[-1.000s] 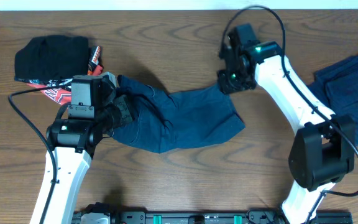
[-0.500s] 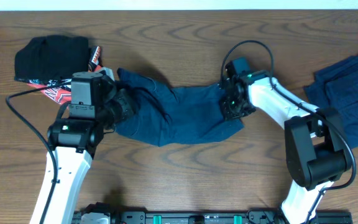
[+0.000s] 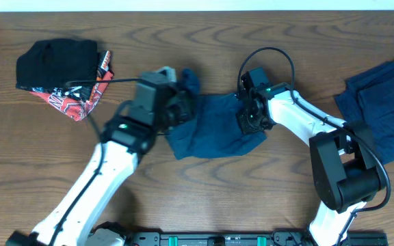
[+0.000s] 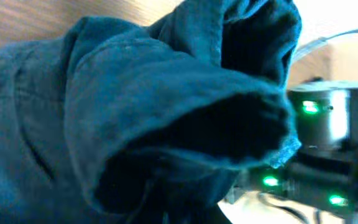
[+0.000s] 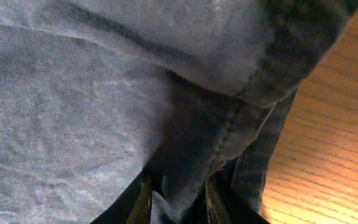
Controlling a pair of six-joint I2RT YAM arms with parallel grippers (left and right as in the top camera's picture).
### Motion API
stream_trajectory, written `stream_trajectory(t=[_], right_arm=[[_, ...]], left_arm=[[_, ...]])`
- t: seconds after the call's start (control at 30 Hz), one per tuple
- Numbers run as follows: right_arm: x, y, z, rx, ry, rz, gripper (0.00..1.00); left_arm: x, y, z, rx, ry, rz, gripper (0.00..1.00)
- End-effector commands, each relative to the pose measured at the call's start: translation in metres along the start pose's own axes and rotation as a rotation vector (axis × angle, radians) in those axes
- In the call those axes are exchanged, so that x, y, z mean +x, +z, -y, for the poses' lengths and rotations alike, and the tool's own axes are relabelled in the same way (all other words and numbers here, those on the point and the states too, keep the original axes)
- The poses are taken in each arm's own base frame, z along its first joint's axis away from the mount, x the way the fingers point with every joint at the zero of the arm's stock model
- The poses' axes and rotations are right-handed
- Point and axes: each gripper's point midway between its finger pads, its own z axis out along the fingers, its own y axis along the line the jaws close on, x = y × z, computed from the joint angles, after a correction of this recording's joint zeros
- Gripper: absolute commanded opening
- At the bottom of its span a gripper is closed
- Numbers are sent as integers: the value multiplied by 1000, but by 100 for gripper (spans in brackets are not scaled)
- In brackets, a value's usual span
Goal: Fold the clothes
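A dark navy-blue garment [image 3: 214, 130] lies bunched in the middle of the table. My left gripper [image 3: 178, 108] is shut on its left end, which is lifted and carried over toward the right. In the left wrist view the cloth [image 4: 135, 93] hangs in a rolled fold and hides the fingers. My right gripper [image 3: 246, 119] is part open at the garment's right edge. A seamed fold of the cloth [image 5: 185, 124] sits between its fingers [image 5: 143, 199]. A second navy garment [image 3: 382, 102] lies flat at the far right.
A black garment [image 3: 57, 61] on a red-and-white patterned cloth [image 3: 81, 99] lies at the back left. Bare wooden table [image 3: 204, 198] runs along the front. My right arm [image 4: 319, 124], with green lights, is close in front of the left wrist camera.
My left arm has swung right, carrying the garment's left end over toward the right end. My right gripper came down from the back onto the right edge and stayed part open.
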Motion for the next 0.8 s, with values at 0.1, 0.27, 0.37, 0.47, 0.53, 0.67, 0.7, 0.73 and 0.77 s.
stream_trajectory(t=[0.1, 0.27, 0.37, 0.47, 0.53, 0.67, 0.7, 0.73, 0.77], right_arm=[[19, 15, -11, -30, 1, -63, 27], [22, 14, -10, -28, 10, -77, 27], [24, 7, 2, 20, 71, -83, 28], [11, -22, 35, 134, 201, -18, 29], [-1, -46, 50, 155, 239, 46, 30], [-35, -120, 67, 108, 284, 238, 32], [-41, -140, 64, 69, 259, 284, 31], [-48, -164, 58, 20, 221, 338, 32], [-51, -176, 52, -9, 197, 366, 31]], left_arm=[[21, 26, 57, 141, -16, -38, 14], [19, 24, 94, 283, 59, -13, 51], [6, 5, 116, 395, 151, 37, 58], [-14, -12, 111, 392, 177, 102, 57], [-26, -19, 98, 360, 171, 126, 57], [-47, -20, 52, 232, 86, 142, 57], [-52, -18, 37, 183, 59, 146, 57], [-56, -17, 20, 127, 36, 151, 57], [-59, -15, 9, 94, 28, 154, 57]])
